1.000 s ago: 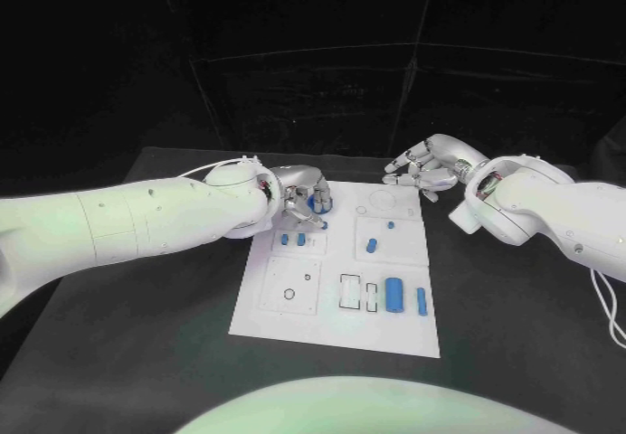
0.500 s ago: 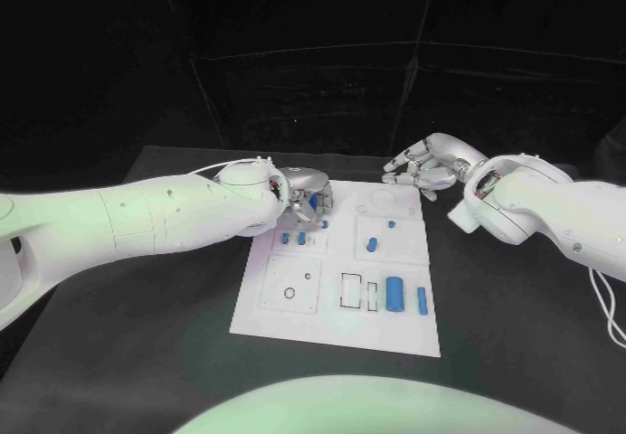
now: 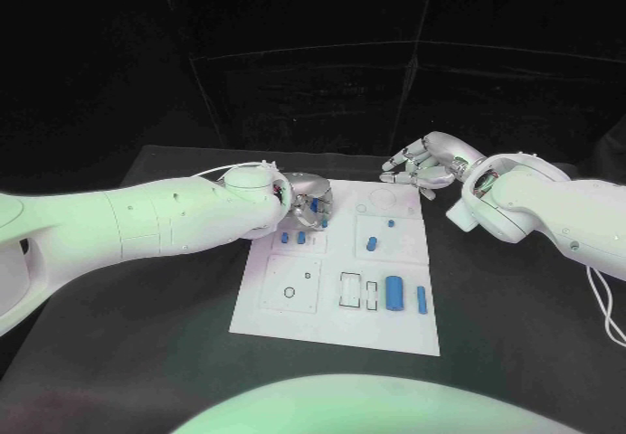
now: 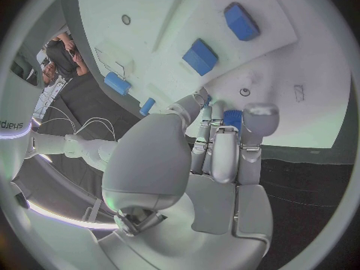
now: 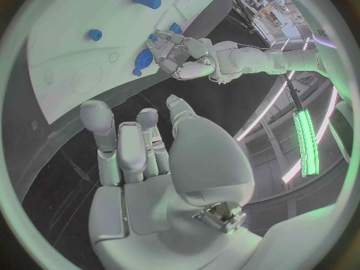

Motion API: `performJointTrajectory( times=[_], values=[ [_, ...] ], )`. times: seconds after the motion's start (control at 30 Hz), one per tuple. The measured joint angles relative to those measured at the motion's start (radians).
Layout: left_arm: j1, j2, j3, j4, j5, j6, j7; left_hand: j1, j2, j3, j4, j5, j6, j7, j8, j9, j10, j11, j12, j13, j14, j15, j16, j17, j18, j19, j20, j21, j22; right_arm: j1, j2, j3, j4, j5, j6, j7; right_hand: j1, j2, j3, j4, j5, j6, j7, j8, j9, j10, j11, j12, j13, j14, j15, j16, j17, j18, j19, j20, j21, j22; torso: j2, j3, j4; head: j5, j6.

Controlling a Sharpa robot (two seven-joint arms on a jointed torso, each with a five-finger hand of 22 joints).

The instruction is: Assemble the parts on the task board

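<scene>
Plastic is my guess for the small blue part (image 4: 233, 117) pinched at the fingertips of the left hand (image 3: 306, 201) over the task board (image 3: 287, 312): light, stiff, slick, best gripped across its sides, while the right hand (image 3: 422, 165) hovers loosely curled, empty.

The left arm is extended from the left edge toward frame centre, its left hand (image 3: 308, 201) bent downward with fingers (image 4: 225, 139) curled together. At upper right, the right hand (image 3: 420, 166) is raised, fingers (image 5: 129, 143) loosely curled, nothing held.
</scene>
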Motion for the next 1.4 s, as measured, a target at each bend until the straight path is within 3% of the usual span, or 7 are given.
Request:
performJointTrajectory(
  times=[0.87,1.1,1.3,1.4],
  values=[
    [0.000,0.036,0.003,-0.043,-0.002,0.013,0.003,-0.008,0.000,0.048,-0.001,0.000,0.028,0.001,-0.022,-0.012,0.037,-0.003,-0.033,-0.032,0.000,0.000,0.008,-0.001,0.000,0.000,0.000,0.021,0.025,0.000,0.006,0.000,-0.004,0.000,0.000,0.000,0.000,0.000,0.000,0.000,0.004,0.000,0.000,0.000,0.000,0.000,0.000,0.000,0.000,0.000,0.000,0.000,0.001,0.000,0.000,0.000,0.000,0.000,0.000,0.0006,-0.0001,-0.001,-0.002],
    [0.000,0.037,0.004,-0.048,-0.002,0.016,0.006,-0.001,0.016,0.073,-0.009,0.000,0.059,-0.005,-0.023,-0.014,0.072,-0.011,-0.042,-0.041,0.003,-0.004,0.012,0.000,0.000,0.000,0.000,0.033,0.039,0.000,0.007,0.000,-0.005,0.000,0.001,0.000,0.000,0.000,0.000,0.000,0.004,0.000,0.000,0.000,0.000,0.000,0.000,0.000,0.000,0.000,0.000,0.000,0.001,0.000,0.000,0.000,0.000,0.000,0.000,0.0003,0.0005,-0.002,-0.003],
    [-0.001,0.038,0.003,-0.051,-0.001,0.012,0.015,-0.003,0.043,0.096,-0.006,0.000,0.097,-0.013,-0.021,-0.013,0.113,-0.023,-0.047,-0.046,0.011,-0.011,0.019,0.012,0.000,0.007,-0.007,0.053,0.060,0.000,0.008,0.000,-0.006,0.000,0.001,0.001,0.000,0.000,0.000,0.000,0.004,0.000,0.000,0.000,0.000,0.000,0.000,0.000,0.000,0.000,0.000,0.000,0.001,0.000,0.000,0.000,0.000,0.000,0.000,0.0000,0.0005,-0.002,-0.004],
    [-0.003,0.037,0.003,-0.052,0.002,0.001,0.023,-0.010,0.051,0.102,-0.003,-0.001,0.098,-0.013,-0.020,-0.013,0.127,-0.023,-0.059,-0.052,0.011,-0.011,0.026,0.019,-0.015,0.012,-0.011,0.070,0.075,0.000,0.008,0.000,-0.006,0.000,0.001,0.001,0.000,0.000,0.000,0.000,0.004,0.000,0.000,0.000,0.000,0.000,0.000,0.000,0.000,0.000,0.000,0.000,0.001,0.000,0.000,0.000,0.000,0.000,0.000,0.0000,0.0006,-0.002,-0.004]
  ],
)
